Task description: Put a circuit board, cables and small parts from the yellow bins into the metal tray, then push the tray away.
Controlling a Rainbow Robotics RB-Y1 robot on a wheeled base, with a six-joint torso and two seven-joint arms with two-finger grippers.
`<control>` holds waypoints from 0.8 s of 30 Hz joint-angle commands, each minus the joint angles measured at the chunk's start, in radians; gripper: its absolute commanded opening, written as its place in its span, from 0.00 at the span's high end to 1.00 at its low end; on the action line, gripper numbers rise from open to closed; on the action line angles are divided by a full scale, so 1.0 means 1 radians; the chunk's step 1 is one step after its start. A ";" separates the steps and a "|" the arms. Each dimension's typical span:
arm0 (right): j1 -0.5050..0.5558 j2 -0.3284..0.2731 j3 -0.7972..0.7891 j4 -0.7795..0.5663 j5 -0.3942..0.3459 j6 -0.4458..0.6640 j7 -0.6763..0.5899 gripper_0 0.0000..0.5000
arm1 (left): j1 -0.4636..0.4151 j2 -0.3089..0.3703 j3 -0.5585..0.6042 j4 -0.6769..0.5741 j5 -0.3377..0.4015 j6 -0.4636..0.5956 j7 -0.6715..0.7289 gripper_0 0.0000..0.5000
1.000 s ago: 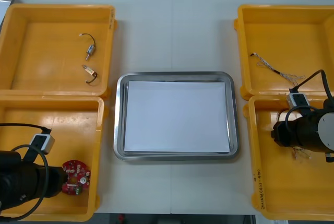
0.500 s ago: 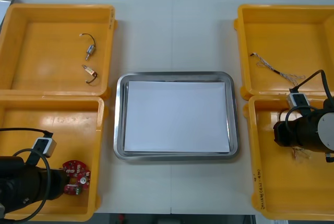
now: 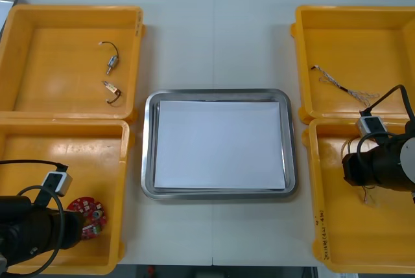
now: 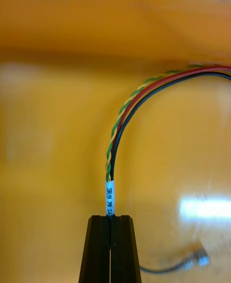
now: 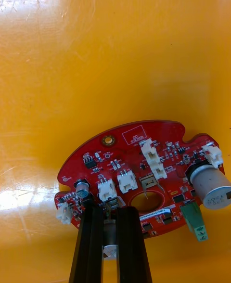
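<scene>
A round red circuit board (image 3: 89, 210) (image 5: 144, 167) lies in the near left yellow bin (image 3: 39, 155). My left gripper (image 3: 76, 225) (image 5: 109, 211) is closing on the board's edge, its black fingers (image 5: 90, 244) either side of a capacitor there. In the near right yellow bin (image 3: 337, 232) my right gripper (image 3: 366, 184) (image 4: 110, 218) is shut on the white-labelled end of a red and yellow cable (image 4: 126, 107) (image 3: 367, 194). The cable arches up from the fingers above the bin floor. The metal tray (image 3: 148, 142), white inside, sits between the bins with nothing in it.
The far left bin (image 3: 39, 51) holds two small metal parts (image 3: 111, 64) (image 3: 112, 90) with short wires. A thin twisted cable (image 3: 343, 87) lies in the far right bin (image 3: 363, 32). Bare table stretches beyond the tray.
Both grippers were open; now the left is closing on the board, the right is shut on the cable. The left arm moved only a little, taking the board slightly left.
</scene>
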 commanded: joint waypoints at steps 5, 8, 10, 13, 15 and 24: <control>0.013 0.002 -0.115 -0.232 -0.012 0.213 0.008 1.00 | 0.005 0.038 0.011 -0.014 0.017 0.011 0.112 1.00; -0.003 -0.007 -0.139 -0.288 -0.020 0.294 0.013 1.00 | -0.006 0.038 0.049 -0.036 0.049 0.065 0.110 1.00; -0.015 -0.018 -0.147 -0.317 -0.028 0.306 0.014 1.00 | -0.012 0.038 0.086 -0.057 0.080 0.116 0.106 1.00; -0.026 -0.044 -0.148 -0.351 -0.042 0.306 0.018 1.00 | -0.021 0.038 0.138 -0.088 0.120 0.188 0.103 1.00; -0.030 -0.070 -0.154 -0.375 -0.078 0.306 0.010 1.00 | -0.035 0.036 0.180 -0.112 0.161 0.245 0.103 1.00; -0.042 -0.160 -0.217 -0.380 -0.275 0.306 0.008 1.00 | -0.089 0.016 0.324 -0.180 0.284 0.436 0.098 1.00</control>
